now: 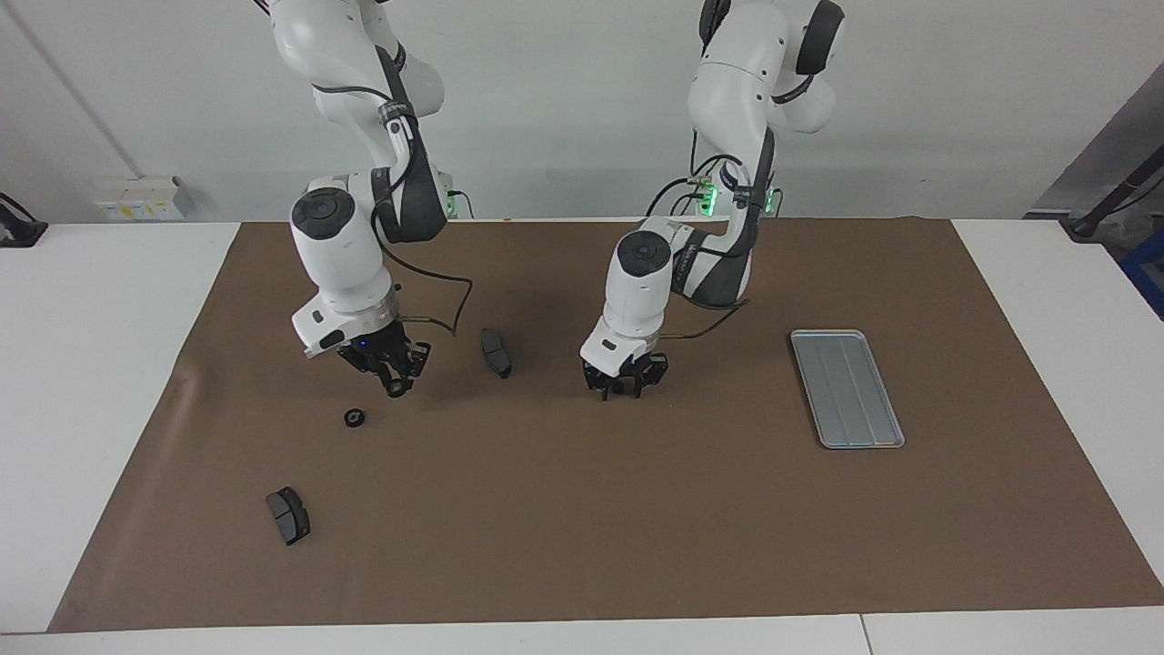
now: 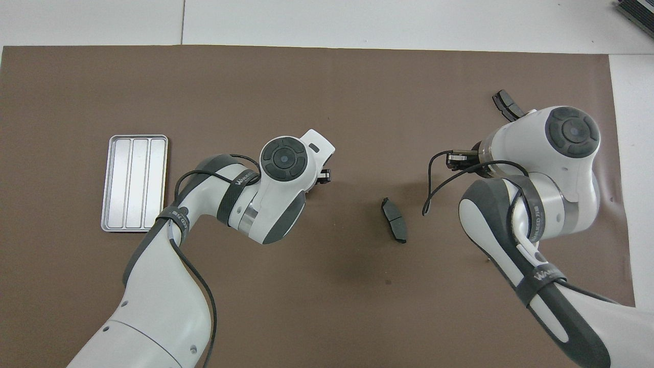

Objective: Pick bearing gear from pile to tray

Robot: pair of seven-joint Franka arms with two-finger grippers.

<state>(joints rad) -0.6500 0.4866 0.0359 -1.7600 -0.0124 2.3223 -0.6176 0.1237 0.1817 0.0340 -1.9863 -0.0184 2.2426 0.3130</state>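
Note:
A small black bearing gear point(image 1: 354, 418) lies on the brown mat toward the right arm's end. My right gripper point(image 1: 396, 388) hangs above the mat beside that gear, fingertips a little apart, and I see nothing held in it. In the overhead view only the right gripper's black tip point(image 2: 460, 159) pokes out from under the wrist. My left gripper point(image 1: 622, 391) is down at the mat in the middle, and its hand point(image 2: 322, 176) covers whatever is under it. The silver ridged tray point(image 1: 846, 387) point(image 2: 134, 183) lies empty toward the left arm's end.
One dark brake-pad piece point(image 1: 496, 353) point(image 2: 394, 220) lies between the two grippers. Another point(image 1: 288, 515) point(image 2: 506, 105) lies farther from the robots at the right arm's end, half hidden by the right wrist from above. The brown mat point(image 1: 582, 528) covers the table's middle.

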